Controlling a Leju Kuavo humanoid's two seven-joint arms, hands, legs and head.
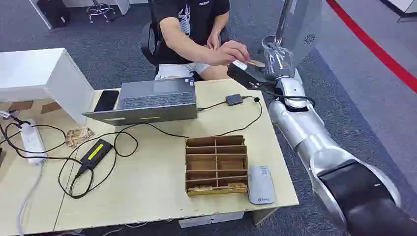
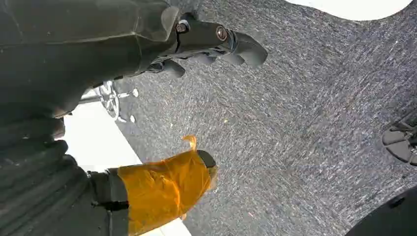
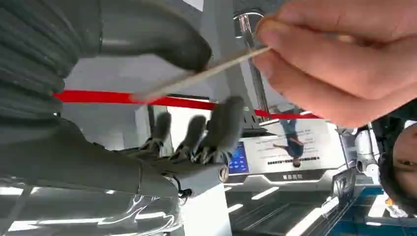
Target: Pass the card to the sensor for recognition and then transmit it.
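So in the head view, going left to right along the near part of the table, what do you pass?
Power strip → black adapter → wooden divider box → grey card reader.

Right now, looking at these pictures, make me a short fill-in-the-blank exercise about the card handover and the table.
1. The person's hand pinches the ____ at the right robot hand.
2. The wooden divider box sits on the ____.
3. The black phone lies beside the open ____.
4. The left robot hand hangs over grey ____.

Missing words: card; table; laptop; carpet
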